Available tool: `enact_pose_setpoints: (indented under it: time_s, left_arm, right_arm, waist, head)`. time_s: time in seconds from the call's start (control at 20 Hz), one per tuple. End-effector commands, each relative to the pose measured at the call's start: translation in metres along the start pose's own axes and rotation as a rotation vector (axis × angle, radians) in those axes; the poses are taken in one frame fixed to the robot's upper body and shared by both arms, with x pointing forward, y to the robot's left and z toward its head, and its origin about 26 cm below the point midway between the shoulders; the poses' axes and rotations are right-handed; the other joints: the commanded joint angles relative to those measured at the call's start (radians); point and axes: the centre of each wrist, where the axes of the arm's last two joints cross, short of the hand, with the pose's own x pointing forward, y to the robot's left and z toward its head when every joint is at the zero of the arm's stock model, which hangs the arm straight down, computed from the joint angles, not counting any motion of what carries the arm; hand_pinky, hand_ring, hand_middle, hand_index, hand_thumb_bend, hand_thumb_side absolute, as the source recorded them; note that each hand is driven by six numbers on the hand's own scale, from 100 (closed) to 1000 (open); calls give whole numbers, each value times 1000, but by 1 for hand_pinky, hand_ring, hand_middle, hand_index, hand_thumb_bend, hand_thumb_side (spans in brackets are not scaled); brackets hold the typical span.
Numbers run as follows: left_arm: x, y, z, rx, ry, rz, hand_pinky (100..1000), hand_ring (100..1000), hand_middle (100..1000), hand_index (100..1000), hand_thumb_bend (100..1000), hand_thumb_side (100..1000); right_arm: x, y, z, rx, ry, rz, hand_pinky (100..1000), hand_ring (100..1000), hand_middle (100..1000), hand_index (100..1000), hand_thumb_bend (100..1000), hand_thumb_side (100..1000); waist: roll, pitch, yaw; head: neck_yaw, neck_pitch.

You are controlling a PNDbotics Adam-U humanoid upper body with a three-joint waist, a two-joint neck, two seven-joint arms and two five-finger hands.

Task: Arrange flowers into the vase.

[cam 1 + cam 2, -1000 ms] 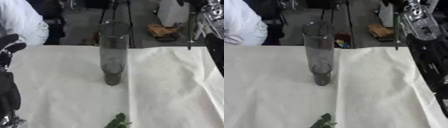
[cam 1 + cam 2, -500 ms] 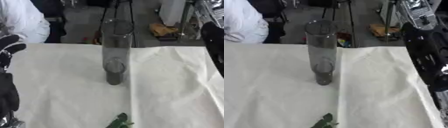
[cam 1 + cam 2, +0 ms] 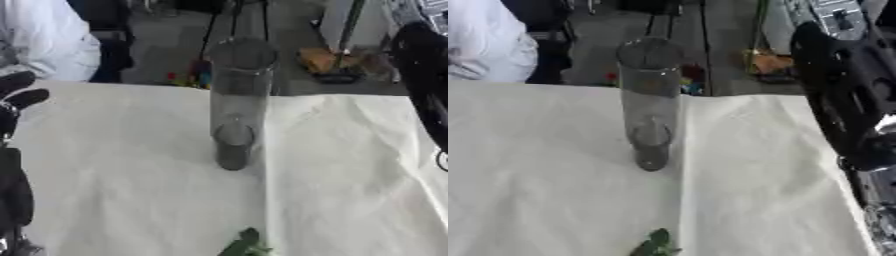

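The vase [image 3: 238,105] is clear glass with a grey tint, darkest at its base, and it stands on a plain cream-white tablecloth [image 3: 131,190] with no pattern. The leaves [image 3: 654,245] at the near edge are green, with what may be a darker shade toward their centre, though the blur makes that hard to judge. The left hand [image 3: 16,97] is black, the right arm [image 3: 846,95] is black with silver parts, and a person's sleeve [image 3: 44,42] at the far left is white.
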Motion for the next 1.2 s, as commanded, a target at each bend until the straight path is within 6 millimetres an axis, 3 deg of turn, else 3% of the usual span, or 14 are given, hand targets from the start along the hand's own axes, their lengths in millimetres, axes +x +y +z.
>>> enact_pose_setpoints:
  time_s: [0.05,0.25,0.8,1.2]
  left_arm:
    - [5,-1,-7,-19,-32,7,686,717,779,860,281,948]
    - [6,-1,-7,-26,-34,8,686,717,779,861,281,948]
    - [5,0,-6,-40,-26,4,687,717,778,861,281,946]
    - [5,0,-6,-43,-24,4,688,718,779,862,282,945]
  right_arm:
    - [26,4,-8,-1,-71,-45,100,100,100,110,370,293]
    - [32,9,-11,-6,-78,-73,100,100,100,109,369,292]
    - [50,11,-23,-59,-78,-124,100,100,100,107,370,292]
    - [54,20,-25,-42,-62,-172,100,100,100,108,368,295]
  waist:
    - [2,-17,4]
    - [-6,-18,13]
    - [-28,-30,9]
    - [-32,-32,11]
  head:
    - [-7,-21]
    - [-11,-28]
    - [-8,-11]
    - [-10,-16]
